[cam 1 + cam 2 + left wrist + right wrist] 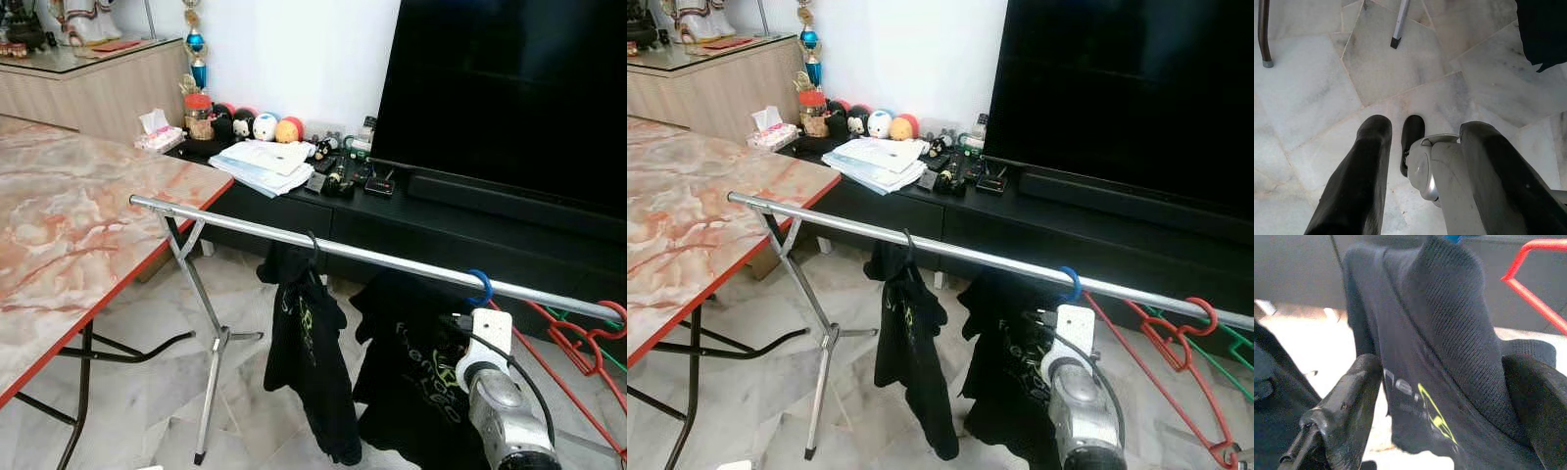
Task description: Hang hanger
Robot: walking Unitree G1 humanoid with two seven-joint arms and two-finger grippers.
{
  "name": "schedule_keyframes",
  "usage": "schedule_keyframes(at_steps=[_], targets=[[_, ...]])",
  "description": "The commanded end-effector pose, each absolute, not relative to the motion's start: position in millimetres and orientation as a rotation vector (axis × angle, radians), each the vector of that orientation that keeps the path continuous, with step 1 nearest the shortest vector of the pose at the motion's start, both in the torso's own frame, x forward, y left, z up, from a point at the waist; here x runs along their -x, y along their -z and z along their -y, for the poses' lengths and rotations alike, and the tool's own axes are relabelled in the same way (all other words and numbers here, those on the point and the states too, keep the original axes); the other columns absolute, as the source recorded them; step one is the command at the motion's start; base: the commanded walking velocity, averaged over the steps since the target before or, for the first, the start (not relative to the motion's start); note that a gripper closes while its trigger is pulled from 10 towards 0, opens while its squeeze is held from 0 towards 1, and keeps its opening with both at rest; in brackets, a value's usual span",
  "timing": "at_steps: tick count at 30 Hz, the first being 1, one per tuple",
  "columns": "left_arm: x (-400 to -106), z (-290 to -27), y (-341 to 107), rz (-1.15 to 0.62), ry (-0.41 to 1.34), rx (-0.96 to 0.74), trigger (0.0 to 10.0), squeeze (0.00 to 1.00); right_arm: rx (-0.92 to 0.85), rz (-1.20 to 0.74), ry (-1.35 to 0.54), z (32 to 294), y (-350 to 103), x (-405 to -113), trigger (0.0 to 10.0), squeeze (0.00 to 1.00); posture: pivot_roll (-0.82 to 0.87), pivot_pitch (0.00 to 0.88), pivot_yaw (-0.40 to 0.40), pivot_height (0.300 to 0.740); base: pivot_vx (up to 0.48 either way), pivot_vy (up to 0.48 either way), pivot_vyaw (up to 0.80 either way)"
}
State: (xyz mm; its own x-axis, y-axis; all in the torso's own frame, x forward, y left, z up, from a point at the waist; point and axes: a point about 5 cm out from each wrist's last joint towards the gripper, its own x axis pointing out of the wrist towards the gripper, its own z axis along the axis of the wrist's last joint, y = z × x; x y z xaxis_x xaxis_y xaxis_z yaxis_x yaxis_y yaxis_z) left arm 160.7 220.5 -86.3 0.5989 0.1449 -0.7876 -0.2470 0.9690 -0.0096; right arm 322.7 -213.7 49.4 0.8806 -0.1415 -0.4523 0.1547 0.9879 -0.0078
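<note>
The blue hanger (480, 287) carries a black shirt (416, 367) on the rail (294, 238), near its right end. The right gripper (1442, 416) has fingers apart around the shirt; the left gripper (1422, 171) is spread over the floor (1312, 93).

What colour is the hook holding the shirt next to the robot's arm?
Blue. The hook loops over the rail, clearest in the left eye view.

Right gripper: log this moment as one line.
right gripper: open around black shirt | blue hanger: hooked on rail | left gripper: open, idle over floor
</note>
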Motion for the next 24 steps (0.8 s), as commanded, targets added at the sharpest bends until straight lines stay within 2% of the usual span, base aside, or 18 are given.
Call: schedule_keyframes(at_steps=[1, 10, 13, 20, 24], targets=[[-159, -222, 87, -0.915, -0.229, 0.128, 10.0, 0.00, -0.050, -0.487, 0.139, 211, -49, -324, 10.0, 0.00, 0.12, 0.009, -0.033, 0.740, 0.000, 0.000, 0.00], [-159, -222, 87, -0.915, -0.226, 0.123, 10.0, 0.00, -0.108, -0.443, 0.156, 209, -53, -328, 10.0, 0.00, 0.13, 0.011, -0.029, 0.740, 0.000, 0.000, 0.00], [-160, -221, 87, -0.912, -0.223, 0.122, 10.0, 0.00, -0.137, -0.357, 0.194, 213, -64, -335, 10.0, 0.00, 0.13, 0.015, -0.031, 0.740, 0.000, 0.000, 0.00], [-160, -220, 87, -0.909, -0.213, 0.122, 10.0, 0.00, -0.186, -0.297, 0.243, 215, -69, -337, 10.0, 0.00, 0.13, 0.015, -0.033, 0.740, 0.000, 0.000, 0.00], [-160, -219, 87, -0.911, -0.211, 0.123, 10.0, 0.00, -0.160, -0.357, 0.239, 212, -60, -334, 10.0, 0.00, 0.13, 0.018, -0.032, 0.740, 0.000, 0.000, 0.00]])
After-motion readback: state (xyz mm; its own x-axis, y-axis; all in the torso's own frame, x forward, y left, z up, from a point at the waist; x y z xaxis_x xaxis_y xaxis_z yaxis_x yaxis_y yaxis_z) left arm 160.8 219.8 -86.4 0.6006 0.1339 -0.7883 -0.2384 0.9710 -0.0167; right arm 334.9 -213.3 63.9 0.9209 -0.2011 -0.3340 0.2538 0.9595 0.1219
